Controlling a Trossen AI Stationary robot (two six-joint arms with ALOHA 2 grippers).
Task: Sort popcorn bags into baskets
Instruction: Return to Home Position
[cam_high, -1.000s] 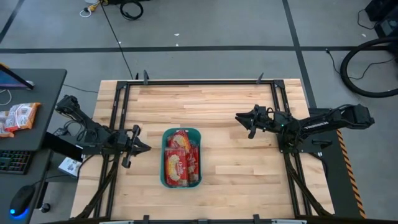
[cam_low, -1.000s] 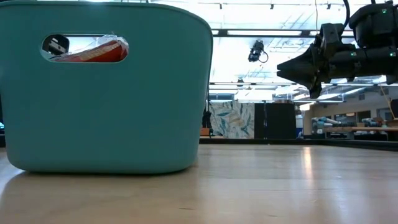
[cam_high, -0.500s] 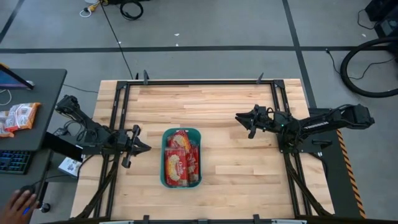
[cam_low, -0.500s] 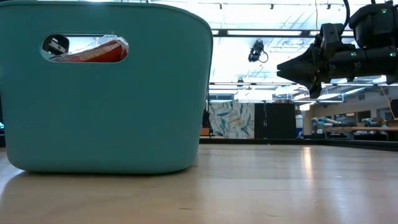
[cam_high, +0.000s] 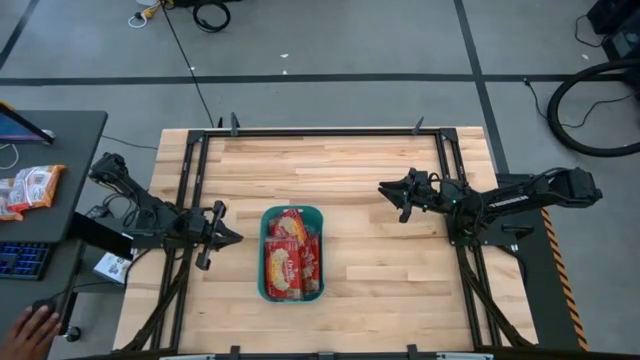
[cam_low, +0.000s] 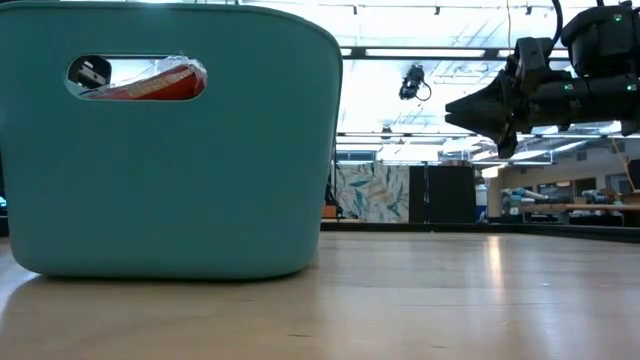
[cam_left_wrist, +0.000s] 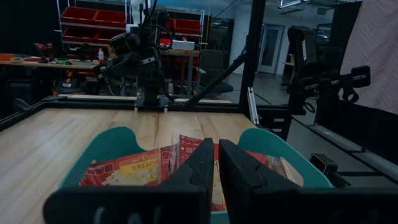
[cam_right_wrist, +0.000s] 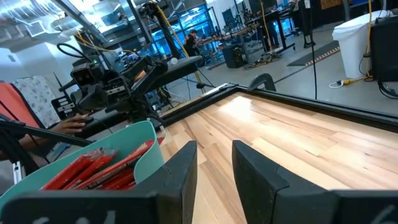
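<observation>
Low view first: the teal bin (cam_low: 170, 180) stands very near on the wooden table (cam_low: 450, 300), and red from the popcorn bags (cam_low: 150, 85) shows through the handle slot in its short end. In the high view the bin sits a little left of the table's middle, toward the near edge, and the packets lie packed inside it (they overlap, so I cannot count them). The left gripper (cam_high: 232, 237) hangs just beside the bin's left wall without touching it. Its fingers are almost together, with only a slit between them, and hold nothing. Farther across the table, the right gripper (cam_high: 385, 188) hangs above the bare wood, well apart from the bin. Its fingers stand a narrow gap apart and are empty too.
</observation>
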